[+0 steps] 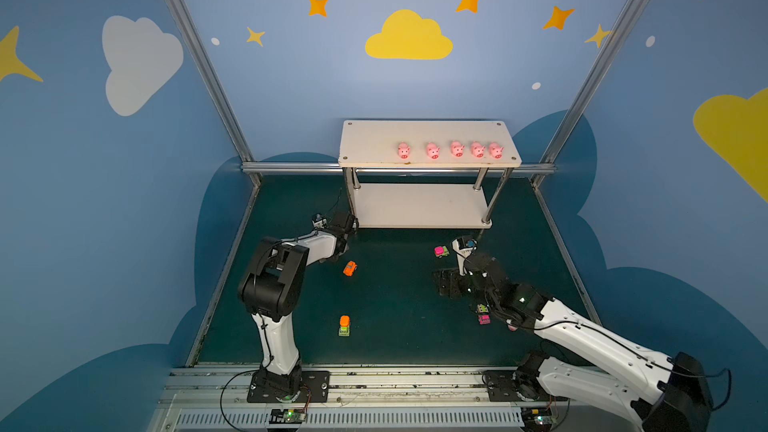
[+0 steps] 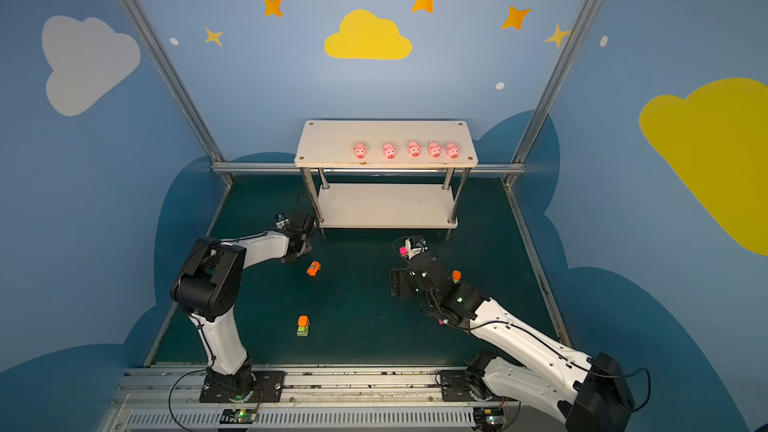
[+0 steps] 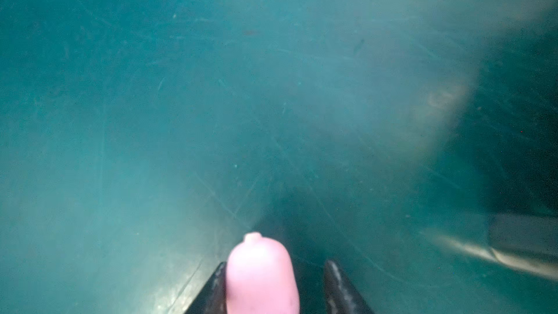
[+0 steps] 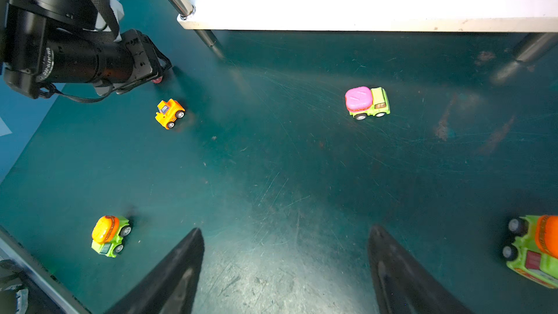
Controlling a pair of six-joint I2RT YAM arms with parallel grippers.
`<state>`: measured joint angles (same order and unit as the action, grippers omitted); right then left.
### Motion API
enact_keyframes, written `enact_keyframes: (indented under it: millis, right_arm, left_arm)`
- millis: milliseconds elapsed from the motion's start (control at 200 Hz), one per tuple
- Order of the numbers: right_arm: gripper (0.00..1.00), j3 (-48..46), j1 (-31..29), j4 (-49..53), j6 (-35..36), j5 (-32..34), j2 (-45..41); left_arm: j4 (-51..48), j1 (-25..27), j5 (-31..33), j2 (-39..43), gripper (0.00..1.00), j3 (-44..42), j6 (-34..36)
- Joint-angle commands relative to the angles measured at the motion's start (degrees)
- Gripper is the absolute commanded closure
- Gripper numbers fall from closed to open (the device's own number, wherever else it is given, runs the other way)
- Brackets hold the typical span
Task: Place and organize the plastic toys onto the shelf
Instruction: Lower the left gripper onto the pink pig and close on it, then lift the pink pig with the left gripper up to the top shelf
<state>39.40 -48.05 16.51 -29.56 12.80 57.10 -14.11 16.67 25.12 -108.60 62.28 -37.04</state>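
Pig: small pink plastic pig (image 3: 261, 276) lengthwise between narrow, not-quite-touching jaws of left gripper (image 3: 276, 264), nub outward; hidden in top views.
Right gripper (image 4: 287, 267): wide, empty.

Lower shelf board (image 1: 419, 205) bare, top board (image 1: 365, 143) free on left, pigs (image 1: 457, 149) crowding its right, mid mat (image 1: 395, 305) open.

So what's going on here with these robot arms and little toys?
Two arms are sorting toys onto the shelf. Five pink pigs stand in a row on its top board. The left gripper is low over the mat with a sixth pig between its fingers, a gap showing on one side. The right gripper hovers open and empty, and the toy cars lie scattered on the mat.
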Motion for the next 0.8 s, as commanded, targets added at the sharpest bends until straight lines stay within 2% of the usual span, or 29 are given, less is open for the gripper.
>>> enact_keyframes:
  millis: [0, 170, 360, 531, 796]
  right_arm:
    - [0.17, 1.6, 0.3, 0.3, 0.4, -0.1, 0.0]
    - [0.17, 1.7, 0.4, 0.6, 0.5, -0.4, -0.2]
    - [0.17, 1.6, 0.4, 1.1, 0.2, -0.4, -1.3]
    - [0.17, 2.0, 0.4, 1.4, 0.7, -0.5, -1.7]
    - [0.17, 2.5, 0.3, 1.8, 0.7, -1.7, -2.5]
  left_arm:
    - [-1.9, -0.2, 0.8, -0.9, 0.57, 0.8, -0.1]
    - [-3.1, -0.3, 0.1, -1.7, 0.68, 1.8, -0.1]
    - [-4.5, -0.3, -0.9, -0.6, 0.73, 1.3, 0.0]
    - [-7.9, 0.6, -1.2, 3.5, 0.76, 0.7, 1.2]
    - [-18.3, 3.9, 3.4, 13.5, 0.77, 1.8, 3.4]
